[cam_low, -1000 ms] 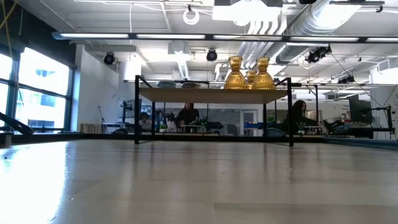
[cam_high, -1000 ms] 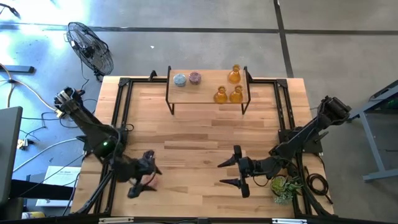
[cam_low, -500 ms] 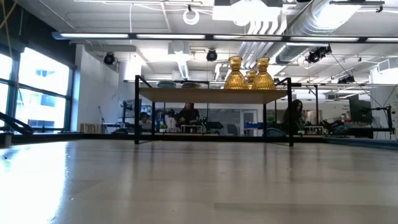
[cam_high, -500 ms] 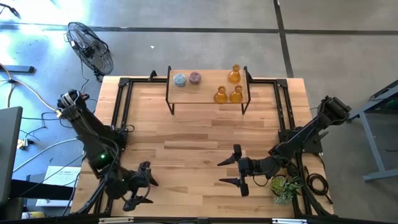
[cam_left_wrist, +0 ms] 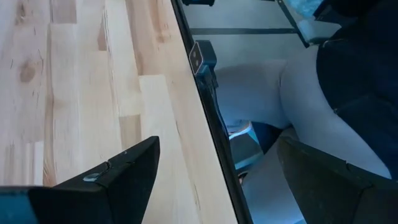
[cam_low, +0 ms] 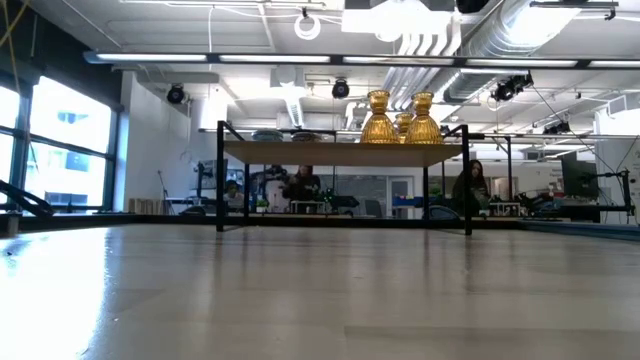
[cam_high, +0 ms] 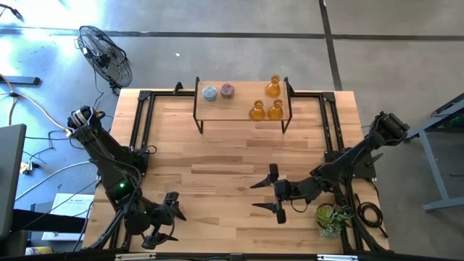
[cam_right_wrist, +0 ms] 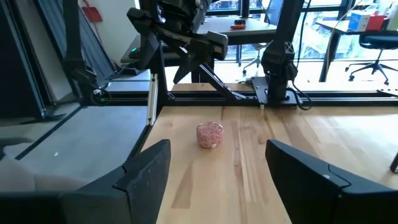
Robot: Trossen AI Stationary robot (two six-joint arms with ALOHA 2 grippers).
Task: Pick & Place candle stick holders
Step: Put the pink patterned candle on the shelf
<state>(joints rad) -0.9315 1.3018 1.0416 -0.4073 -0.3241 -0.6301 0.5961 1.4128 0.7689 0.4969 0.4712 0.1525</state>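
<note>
**A:** Candle stick holders check: on the raised shelf (cam_high: 243, 110) at the far side of the bench (cam_high: 232, 156) I see three amber flask holders (cam_high: 266, 101) bunched at its right end, plus a pale blue holder (cam_high: 209, 93) and a pink holder (cam_high: 228, 90) side by side toward the left end. From the low view the amber ones poke up above the shelf top; the squat ones barely show there.

**B:** There's another pink holder (cam_right_wrist: 210, 134). The right wrist view has it sitting alone on the bench, straight out past the right arm's fingers, near the left arm's base. In the high view the left arm covers that spot.

**A:** Grippers?

**B:** Left gripper (cam_high: 165, 221) sits at the near-left corner by the bench edge, fingers spread wide, holding nothing. Right gripper (cam_high: 270, 193) is over the near-middle of the bench, also spread wide and empty.

**A:** And the green plant (cam_high: 330, 216) is at the near-right corner, beside the right arm.
</note>
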